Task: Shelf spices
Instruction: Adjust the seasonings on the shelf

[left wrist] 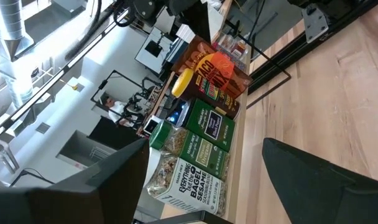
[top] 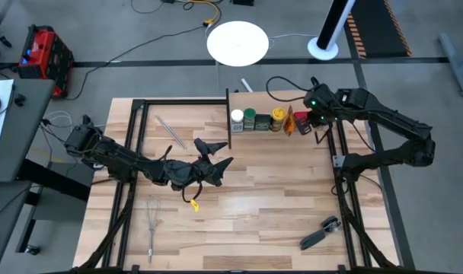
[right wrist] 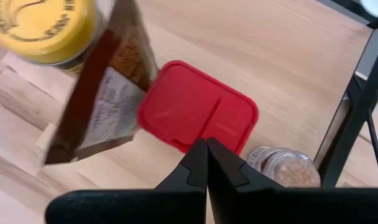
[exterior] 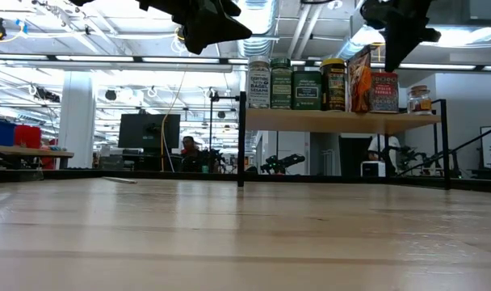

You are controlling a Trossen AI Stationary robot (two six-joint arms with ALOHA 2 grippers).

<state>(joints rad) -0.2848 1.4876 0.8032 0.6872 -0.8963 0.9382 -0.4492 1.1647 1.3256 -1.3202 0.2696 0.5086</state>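
Spice jars (top: 262, 120) line the shelf (exterior: 334, 121); right gripper (right wrist: 206, 163), fingers pressed together, hovers over the red-lidded tin (right wrist: 198, 115); left gripper (top: 216, 154) spread, empty.

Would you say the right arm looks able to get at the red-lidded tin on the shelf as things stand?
Probably yes: the right gripper hangs just above the red-lidded tin with nothing between them, though its jaws are shut and the orange packet leans close beside the tin.

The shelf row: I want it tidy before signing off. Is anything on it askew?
Mostly neat. The orange packet leans between the yellow-capped jar and the red tin, and a small jar stands apart at the shelf's end.
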